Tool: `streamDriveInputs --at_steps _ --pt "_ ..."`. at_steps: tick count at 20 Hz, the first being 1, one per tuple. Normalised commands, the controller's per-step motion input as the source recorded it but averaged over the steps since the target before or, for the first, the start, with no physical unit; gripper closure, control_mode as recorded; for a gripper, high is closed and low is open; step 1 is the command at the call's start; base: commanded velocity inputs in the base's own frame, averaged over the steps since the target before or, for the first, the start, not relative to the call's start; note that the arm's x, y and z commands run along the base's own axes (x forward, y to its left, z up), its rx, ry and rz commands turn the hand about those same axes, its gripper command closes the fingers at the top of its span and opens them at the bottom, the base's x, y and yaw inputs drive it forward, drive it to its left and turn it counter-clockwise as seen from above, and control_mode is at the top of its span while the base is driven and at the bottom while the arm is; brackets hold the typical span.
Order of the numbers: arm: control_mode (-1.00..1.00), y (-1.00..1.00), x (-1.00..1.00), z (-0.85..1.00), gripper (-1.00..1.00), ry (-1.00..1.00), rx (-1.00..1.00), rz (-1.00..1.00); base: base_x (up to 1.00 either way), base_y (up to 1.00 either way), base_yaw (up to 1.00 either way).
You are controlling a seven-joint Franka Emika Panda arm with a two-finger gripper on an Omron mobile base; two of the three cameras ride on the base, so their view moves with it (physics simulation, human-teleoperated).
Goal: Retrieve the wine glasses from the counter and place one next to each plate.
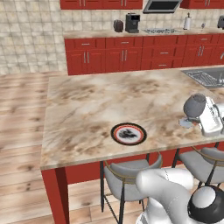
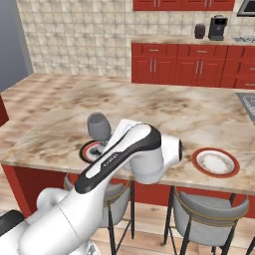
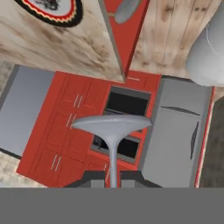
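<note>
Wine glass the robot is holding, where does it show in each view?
Left base view: wine glass at the right edge, right of the black-rimmed plate.
Right base view: left of centre, just above that plate.
Hand view: its stem and foot, centre, rising from the tool.
Shared landmark: black-rimmed plate, hand view's top left.

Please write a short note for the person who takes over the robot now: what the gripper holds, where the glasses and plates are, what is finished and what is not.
Gripper: shut on a wine glass, gripping the stem, carried above the island top.
Black-rimmed plate: on the island near its front edge, to the left of the held glass in the left base view; no glass stands by it yet.
Red-rimmed plate: also near the front edge; no glass beside it.
Done: one glass picked up and brought to the island.
Left: set this glass beside a plate, then bring the second glass to the other plate. I cannot make out the second glass.
</note>
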Motion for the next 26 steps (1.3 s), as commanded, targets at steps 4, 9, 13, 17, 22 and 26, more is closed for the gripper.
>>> streamDriveInputs --at_steps 4,9,13,17,22,26 --pt "-1.0 -0.07 0.83 -0.56 1.0 0.13 0.0 0.0 0.0 0.0 0.0" --pt "-1.0 -0.06 0.68 -0.5 1.0 0.14 0.0 0.0 0.0 0.0 0.0" --pt "-1.0 -0.01 0.68 -0.5 1.0 0.12 0.0 0.0 0.0 0.0 0.0" --pt "-1.0 -0.04 0.61 -0.51 1.0 0.02 0.0 0.01 0.0 0.0 0.0" --pt "-1.0 -0.18 0.48 -0.43 1.0 0.0 -0.01 0.01 0.0 0.0 0.0" --pt "-1.0 -0.28 0.45 -0.35 1.0 0.0 0.0 0.02 0.0 0.0 0.0"
